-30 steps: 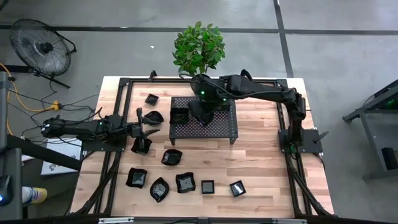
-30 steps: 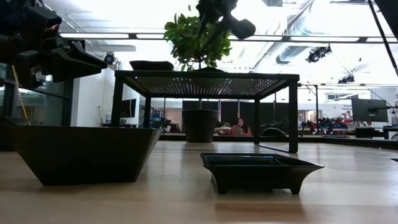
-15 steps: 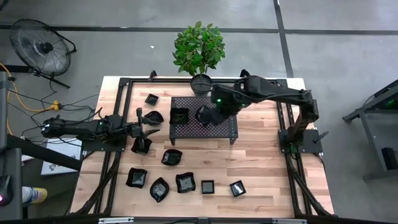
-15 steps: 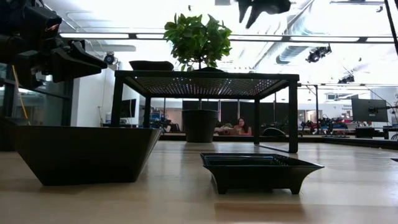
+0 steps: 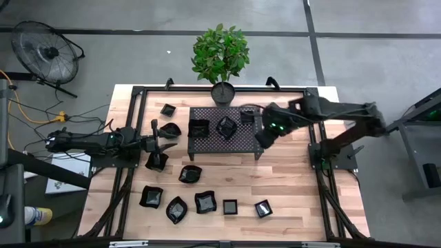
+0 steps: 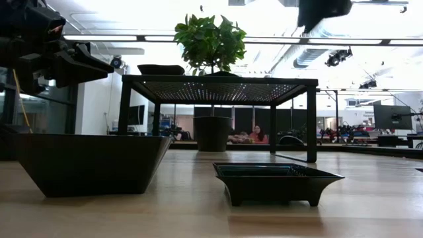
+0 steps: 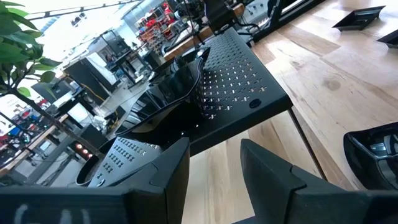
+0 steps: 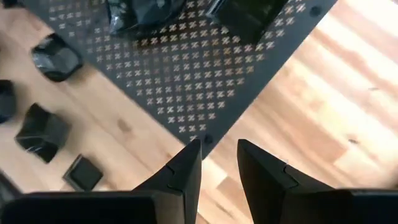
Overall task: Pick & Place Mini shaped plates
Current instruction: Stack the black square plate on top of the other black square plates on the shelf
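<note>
- Plates lie in two groups: three mini shaped plates sit on the perforated rack, and the others are spread on the desk in front of it and to its left side.
- The right gripper hangs over the right front corner of the rack. Its fingers stand apart with a gap between them and hold nothing.
- The left gripper waits at the left side of the desk, fingers also apart and empty. The leaf-like plate is just beside it.
- I judge that the next pick comes from the desk. The small square plates in the front row lie well apart from the right gripper, toward the front edge. The left arm is nearer to the plates at the rack's left.
- The right wrist view shows the rack corner just under the fingers, which the high view hides.
- The low view shows only two plates, and the right gripper's fingers show at its top edge.
</note>
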